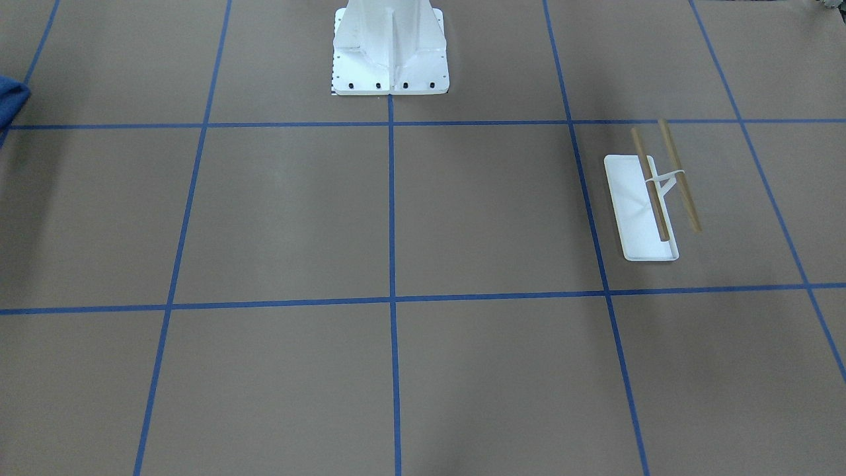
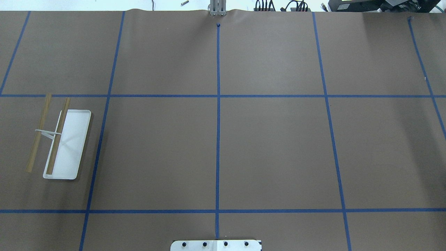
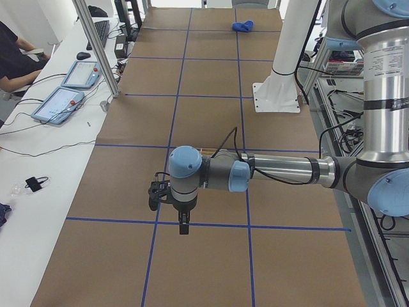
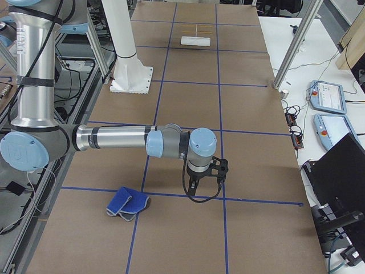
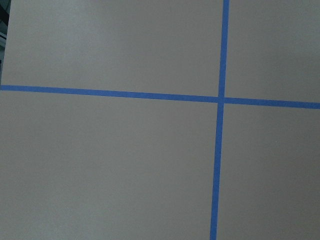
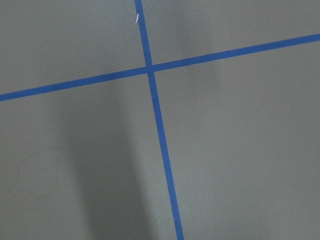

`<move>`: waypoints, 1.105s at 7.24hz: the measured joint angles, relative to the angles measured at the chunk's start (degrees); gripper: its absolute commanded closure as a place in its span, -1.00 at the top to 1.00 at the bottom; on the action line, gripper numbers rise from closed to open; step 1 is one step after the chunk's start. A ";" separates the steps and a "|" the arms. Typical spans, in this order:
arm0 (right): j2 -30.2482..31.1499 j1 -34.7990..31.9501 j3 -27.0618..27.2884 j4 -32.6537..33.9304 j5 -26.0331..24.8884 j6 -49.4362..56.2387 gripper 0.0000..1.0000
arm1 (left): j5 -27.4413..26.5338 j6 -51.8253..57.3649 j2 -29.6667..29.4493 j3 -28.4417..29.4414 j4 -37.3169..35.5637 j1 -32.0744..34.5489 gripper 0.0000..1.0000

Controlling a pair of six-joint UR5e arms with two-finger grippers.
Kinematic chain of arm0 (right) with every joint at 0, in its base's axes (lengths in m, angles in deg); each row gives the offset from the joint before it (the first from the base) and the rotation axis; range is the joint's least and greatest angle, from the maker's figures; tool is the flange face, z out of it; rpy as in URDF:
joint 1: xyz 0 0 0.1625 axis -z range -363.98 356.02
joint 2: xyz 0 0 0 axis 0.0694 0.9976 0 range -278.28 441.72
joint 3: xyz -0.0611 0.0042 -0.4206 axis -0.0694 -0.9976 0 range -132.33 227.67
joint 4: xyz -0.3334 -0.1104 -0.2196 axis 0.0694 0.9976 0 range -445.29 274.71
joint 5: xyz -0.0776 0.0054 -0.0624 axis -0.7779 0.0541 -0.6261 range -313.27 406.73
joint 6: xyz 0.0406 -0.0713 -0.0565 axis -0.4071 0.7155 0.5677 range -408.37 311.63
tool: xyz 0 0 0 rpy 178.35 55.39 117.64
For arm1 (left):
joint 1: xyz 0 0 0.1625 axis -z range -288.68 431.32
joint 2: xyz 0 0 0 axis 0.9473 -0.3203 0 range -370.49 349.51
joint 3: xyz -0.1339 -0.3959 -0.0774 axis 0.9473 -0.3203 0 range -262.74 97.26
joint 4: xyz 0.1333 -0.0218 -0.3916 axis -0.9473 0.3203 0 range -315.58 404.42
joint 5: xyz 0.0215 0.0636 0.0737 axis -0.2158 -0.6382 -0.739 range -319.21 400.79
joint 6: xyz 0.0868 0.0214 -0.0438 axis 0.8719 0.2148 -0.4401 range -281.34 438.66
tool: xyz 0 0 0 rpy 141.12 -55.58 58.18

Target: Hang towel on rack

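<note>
Front-facing view: a small royal-blue soft cloth towel (image 1: 10,99) lay bunched at the view's left edge, partly cut off by the frame. It rested on the matte brown paper-covered table (image 1: 297,218), which was gridded with blue tape lines (image 1: 391,198). The rack (image 1: 638,218), a flat white rectangular base with a thin white support and two parallel tan wooden dowels (image 1: 681,175), stood well apart from it on the view's right. A white bolted metal pedestal (image 1: 390,59) stood at top centre. Overhead view: the rack (image 2: 73,139) was at left, and the towel was outside this frame. Left side view: the left gripper (image 3: 183,228) pointed down above a tape line; whether its fingers were parted or closed could not be told. The towel (image 3: 243,26) was at the far end. Right side view: the right gripper (image 4: 193,193) pointed down near the towel (image 4: 126,204) without touching it, finger state likewise unclear. The towel lay folded, with light grey edging showing. The printed strip on the near arm was too small to read. Tablets (image 4: 328,97) lay on the side bench. Wrist views: only brown paper and crossing tape.
</note>
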 measured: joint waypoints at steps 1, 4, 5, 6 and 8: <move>-0.07 0.04 -0.13 0.00 0.06 -0.02 1.00 | 0.03 -0.01 0.24 0.01 0.01 0.00 0.97; -0.19 0.09 -0.51 -0.12 0.18 0.02 1.00 | 0.05 0.07 0.38 0.10 0.30 0.00 0.97; -0.18 0.09 -0.55 -0.14 0.15 0.03 1.00 | 0.03 0.12 0.41 0.10 0.37 0.00 0.97; -0.19 0.09 -0.56 -0.15 0.17 0.04 1.00 | -0.03 0.22 0.42 0.12 0.45 0.00 0.97; -0.24 0.09 -0.59 -0.23 0.03 0.06 1.00 | -0.41 0.46 0.42 0.23 0.65 0.00 0.97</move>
